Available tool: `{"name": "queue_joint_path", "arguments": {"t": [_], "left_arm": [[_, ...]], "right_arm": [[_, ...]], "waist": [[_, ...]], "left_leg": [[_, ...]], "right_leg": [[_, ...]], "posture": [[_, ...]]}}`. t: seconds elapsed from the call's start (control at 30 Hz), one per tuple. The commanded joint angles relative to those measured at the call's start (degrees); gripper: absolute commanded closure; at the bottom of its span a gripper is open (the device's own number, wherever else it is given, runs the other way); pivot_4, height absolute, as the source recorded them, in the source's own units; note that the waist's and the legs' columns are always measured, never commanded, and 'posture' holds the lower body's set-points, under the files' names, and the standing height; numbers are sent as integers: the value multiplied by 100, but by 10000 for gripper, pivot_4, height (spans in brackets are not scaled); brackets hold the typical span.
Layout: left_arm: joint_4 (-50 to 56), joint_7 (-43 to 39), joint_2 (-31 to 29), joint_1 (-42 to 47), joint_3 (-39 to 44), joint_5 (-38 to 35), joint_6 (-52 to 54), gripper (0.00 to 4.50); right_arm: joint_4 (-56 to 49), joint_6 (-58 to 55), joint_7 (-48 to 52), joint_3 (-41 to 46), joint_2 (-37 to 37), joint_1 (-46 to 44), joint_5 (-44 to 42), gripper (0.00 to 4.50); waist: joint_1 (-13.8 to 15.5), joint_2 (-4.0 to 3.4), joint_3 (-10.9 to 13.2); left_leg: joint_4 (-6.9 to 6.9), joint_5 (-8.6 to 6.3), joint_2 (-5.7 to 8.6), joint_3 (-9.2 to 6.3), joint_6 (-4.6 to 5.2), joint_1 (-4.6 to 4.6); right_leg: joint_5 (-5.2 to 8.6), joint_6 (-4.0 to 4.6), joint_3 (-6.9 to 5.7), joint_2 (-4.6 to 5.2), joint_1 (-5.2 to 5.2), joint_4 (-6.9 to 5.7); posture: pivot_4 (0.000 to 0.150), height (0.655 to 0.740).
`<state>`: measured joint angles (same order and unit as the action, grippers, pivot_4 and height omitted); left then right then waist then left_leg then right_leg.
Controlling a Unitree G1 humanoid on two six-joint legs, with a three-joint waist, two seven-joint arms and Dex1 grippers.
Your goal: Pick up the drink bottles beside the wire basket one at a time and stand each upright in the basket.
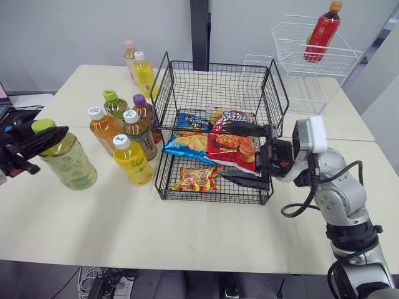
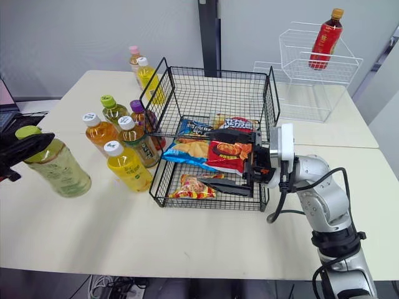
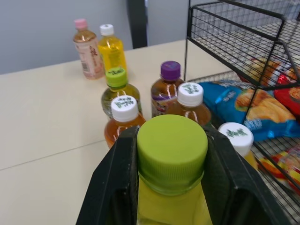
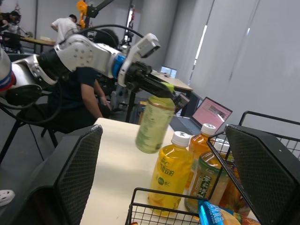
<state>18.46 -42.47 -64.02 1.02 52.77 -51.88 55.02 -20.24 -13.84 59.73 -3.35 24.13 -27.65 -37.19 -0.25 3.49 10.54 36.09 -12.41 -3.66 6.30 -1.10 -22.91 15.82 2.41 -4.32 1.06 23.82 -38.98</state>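
The green-capped bottle [image 1: 68, 163] is near the table's [image 1: 187, 240] left edge, tilted. The left gripper [image 3: 171, 140] is clamped on its neck just under the cap. Its base seems lifted clear of the table, though that is hard to judge. A cluster of five bottles [image 1: 138, 132] stands just beside the left wall of the wire basket [image 1: 163, 87], which holds snack bags [image 1: 230, 146]. The right gripper [image 1: 244, 154] hangs over the basket's front right corner, fingers spread wide and empty.
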Motion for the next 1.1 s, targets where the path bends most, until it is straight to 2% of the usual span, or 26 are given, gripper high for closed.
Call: {"name": "queue_joint_path", "arguments": {"t": [0.03, 0.13, 0.23, 0.33, 0.43, 0.53, 0.8, 1.1], "left_arm": [[-406, -138, -1013, 1080, 404, -609, 242, 31239], [-663, -187, -1339, 1636, 103, -779, 354, 31239], [-1105, -152, -1760, 2770, -902, -1316, 68, 31239], [-1459, -125, -1601, 4325, -2199, -1561, -72, 31239], [-1731, -241, -1045, 5677, -3203, -1415, 65, 31239], [-2024, -483, -293, 6672, -3964, -1069, 73, 31239], [-3240, -1335, 1499, 8008, -5129, 315, -783, 31239], [-5428, -1669, 3278, 8816, -5693, 2031, -2449, 31239]], "right_arm": [[-508, 12, -688, 257, -56, 141, 137, 0], [-649, -19, -958, 236, -54, 222, 217, 0], [-830, -23, -1348, 312, -28, 323, 418, 0], [-990, -15, -1753, 385, -32, 371, 636, 0], [-1165, 15, -2087, 440, -33, 501, 835, 0], [-1376, 51, -2457, 489, -54, 662, 1103, 0], [-1764, 48, -3288, 480, -175, 1018, 1788, 0], [-2086, -81, -3983, 169, -417, 1279, 2503, 0]], "waist": [[41, 13, 3], [30, 6, 5], [31, -2, 8], [56, 2, 7], [49, 3, 6], [56, 5, 5], [-2, 3, 6], [-9, 2, 6]], "left_leg": [[2, 2, 1, -7, -3, -2], [1, 7, 5, -8, -10, -1], [0, 4, 10, 6, -6, 4], [1, 7, 6, -9, -11, -2], [3, 10, 10, -7, -15, -2], [4, 13, 11, -2, -20, -3], [9, 27, 10, -1, -42, -4], [13, 28, 11, 5, -43, -5]], "right_leg": [[2, 3, -5, 0, 0, -4], [2, 3, -1, -1, -4, 2], [1, -1, 9, 5, -6, 2], [2, 2, -3, -2, -2, -5], [2, 1, 2, -5, -5, -5], [1, 1, 4, -5, -4, -3], [1, 1, 13, -12, 3, -10], [1, 1, 22, -14, 7, -12]], "posture": [[1500, 7400], [1500, 7400], [1500, 7400], [1500, 7400], [1500, 7400], [1500, 7400], [1500, 7400], [1500, 7400]]}}
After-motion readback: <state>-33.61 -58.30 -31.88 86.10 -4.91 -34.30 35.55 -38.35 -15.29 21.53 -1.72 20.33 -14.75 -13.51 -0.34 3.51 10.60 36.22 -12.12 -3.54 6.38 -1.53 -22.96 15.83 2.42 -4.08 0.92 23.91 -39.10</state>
